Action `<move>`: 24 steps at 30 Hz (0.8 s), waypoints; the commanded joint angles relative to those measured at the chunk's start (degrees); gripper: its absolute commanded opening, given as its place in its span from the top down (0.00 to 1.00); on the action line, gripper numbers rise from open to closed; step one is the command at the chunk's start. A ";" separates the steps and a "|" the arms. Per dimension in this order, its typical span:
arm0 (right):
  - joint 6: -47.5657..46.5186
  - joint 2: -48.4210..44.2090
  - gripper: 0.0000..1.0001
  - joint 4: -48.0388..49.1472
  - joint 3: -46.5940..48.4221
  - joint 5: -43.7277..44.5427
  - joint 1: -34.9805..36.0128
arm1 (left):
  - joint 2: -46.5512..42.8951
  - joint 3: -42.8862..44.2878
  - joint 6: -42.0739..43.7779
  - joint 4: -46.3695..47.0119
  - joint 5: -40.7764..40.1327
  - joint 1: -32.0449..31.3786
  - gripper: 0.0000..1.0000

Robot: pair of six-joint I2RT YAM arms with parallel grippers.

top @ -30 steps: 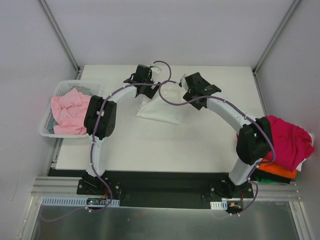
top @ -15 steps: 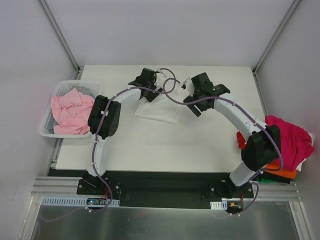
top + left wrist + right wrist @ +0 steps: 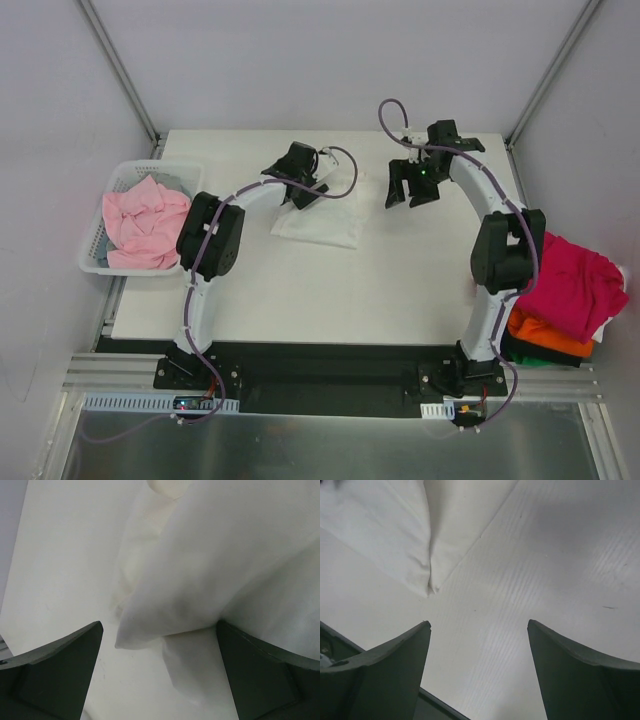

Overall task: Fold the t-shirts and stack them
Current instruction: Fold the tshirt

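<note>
1. Both grippers are spread, nothing pinched.
2. Tee [image 3: 318, 222] is laid on table [image 3: 300, 290], under left gripper [image 3: 303, 183]; right gripper [image 3: 412, 190] beside it.
3. Fold could be dragged open if snagged by left fingers [image 3: 60, 670].

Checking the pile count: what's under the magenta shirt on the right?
Under the magenta shirt an orange shirt shows, and below that a dark one at the bottom edge. The magenta cloth covers most of both, so any further layers cannot be seen.

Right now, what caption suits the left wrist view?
Open left gripper hovers over a folded white cloth t-shirt on the white table.
</note>
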 commanded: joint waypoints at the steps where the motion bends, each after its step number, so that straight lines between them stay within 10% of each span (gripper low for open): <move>1: 6.61 8.28 0.18 -2.59 6.26 -14.22 -2.15 | -1.74 -1.95 0.84 -6.96 0.63 -0.99 0.01; 24: 10.57 22.29 0.14 0.66 12.51 -31.02 -8.39 | -3.41 -2.66 -0.13 -13.46 -1.56 -8.72 0.01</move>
